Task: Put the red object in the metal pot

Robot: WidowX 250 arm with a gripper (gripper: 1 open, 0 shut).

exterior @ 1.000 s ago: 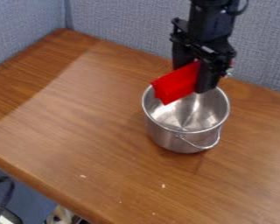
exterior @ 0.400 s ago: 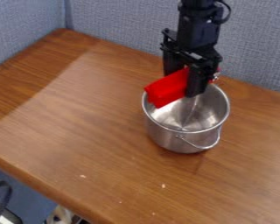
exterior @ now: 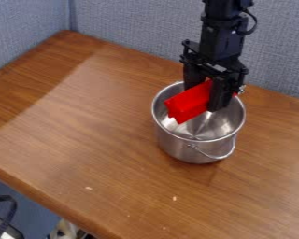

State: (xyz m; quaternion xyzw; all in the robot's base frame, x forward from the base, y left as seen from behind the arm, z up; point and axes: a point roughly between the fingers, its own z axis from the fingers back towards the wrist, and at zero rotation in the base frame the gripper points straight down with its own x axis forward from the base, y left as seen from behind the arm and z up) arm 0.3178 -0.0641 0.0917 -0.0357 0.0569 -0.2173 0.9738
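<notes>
red object (exterior: 189, 103): bright red, plain, elongated block | metal pot (exterior: 197, 140): below gripper (exterior: 212, 86) | gripper: clasping block's upper end

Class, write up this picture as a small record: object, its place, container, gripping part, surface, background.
object: red block, slanted
place: at the mouth of the pot, overlapping its opening
container: silver metal pot, upright, wire handle on its side
gripping part: black fingers, at the block's upper end
surface: brown wooden table
background: grey-blue panels
</notes>
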